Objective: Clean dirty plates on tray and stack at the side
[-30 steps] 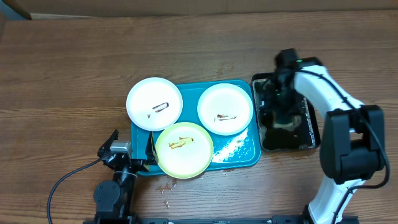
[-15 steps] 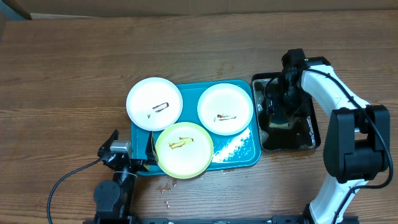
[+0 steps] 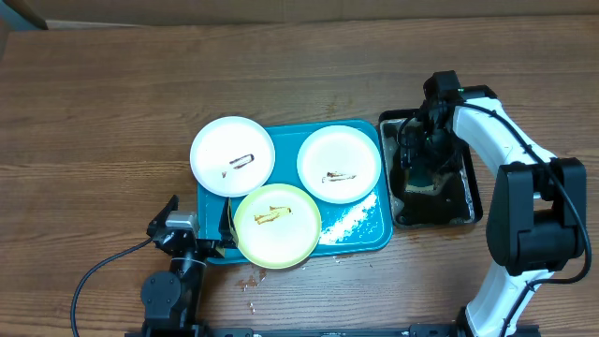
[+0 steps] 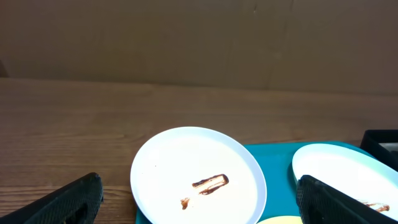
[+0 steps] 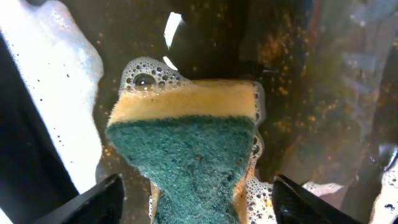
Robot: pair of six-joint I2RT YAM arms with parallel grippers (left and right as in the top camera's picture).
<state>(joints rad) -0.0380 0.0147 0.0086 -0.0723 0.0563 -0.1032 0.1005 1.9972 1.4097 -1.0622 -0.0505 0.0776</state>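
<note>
Three plates lie on the teal tray (image 3: 363,234): a white plate (image 3: 232,155) overhanging its far-left corner, a white plate (image 3: 339,163) at the far right, and a yellow-green plate (image 3: 276,225) at the near edge, each with a brown smear. My left gripper (image 3: 197,227) is held raised at the tray's near-left corner, wide open and empty; its view shows the left white plate (image 4: 186,155) ahead between the fingers. My right gripper (image 5: 199,199) is down in the black tray (image 3: 471,201), open, its fingers (image 5: 93,202) straddling a green-and-yellow sponge (image 5: 186,143) with a small gap on each side.
The black tray holds brown foamy water (image 5: 56,93) and stands just right of the teal tray. White foam specks (image 3: 348,221) lie on the teal tray's near-right part. Crumbs (image 3: 248,281) dot the wooden table in front of the tray. A black cable (image 3: 98,271) trails left of the left arm.
My right arm has shifted slightly right over the black tray, and its jaws have narrowed around the sponge. The left arm and the plates have not moved.
</note>
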